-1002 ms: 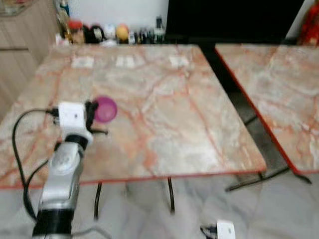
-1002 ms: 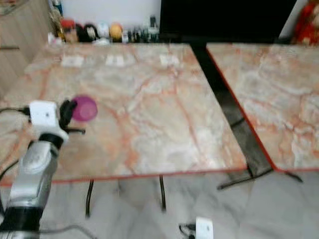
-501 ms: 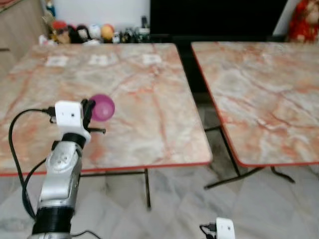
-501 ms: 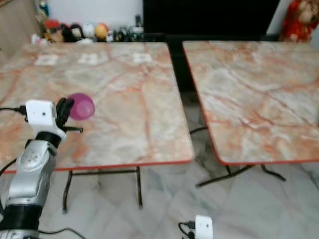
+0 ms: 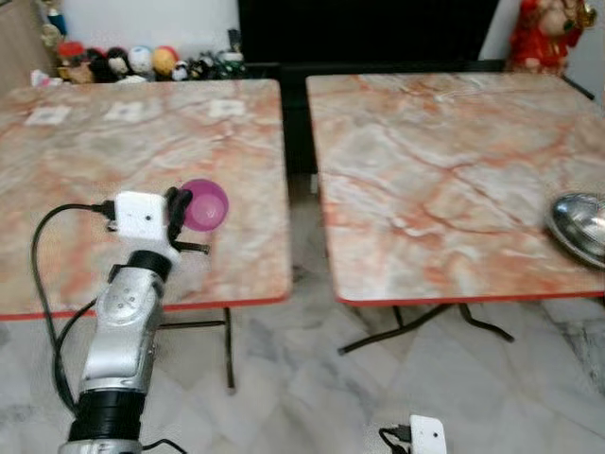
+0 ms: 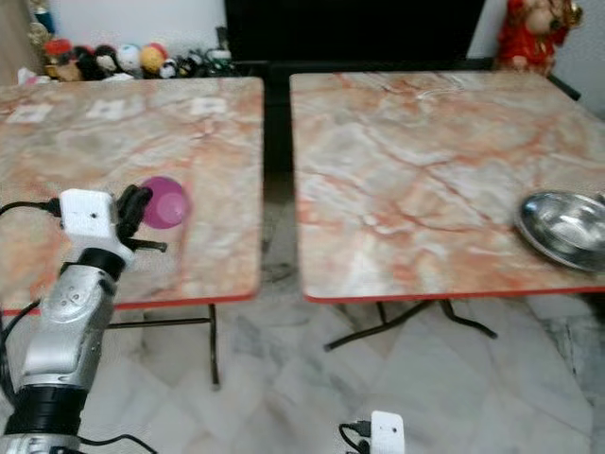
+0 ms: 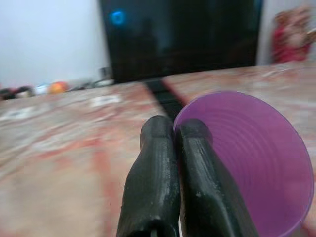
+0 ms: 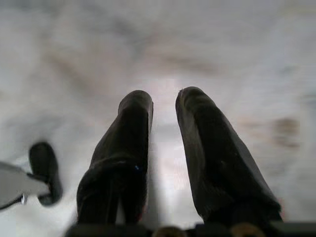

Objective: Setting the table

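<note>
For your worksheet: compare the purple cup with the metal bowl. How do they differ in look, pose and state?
The purple cup is matte plastic; the metal bowl is shiny steel.
The cup is tipped sideways, its rim pinched by the left end effector; the bowl sits upright on the right table, untouched.
The cup looks narrower and deeper; the bowl is wide and shallow.
Both are round, open tableware.
</note>
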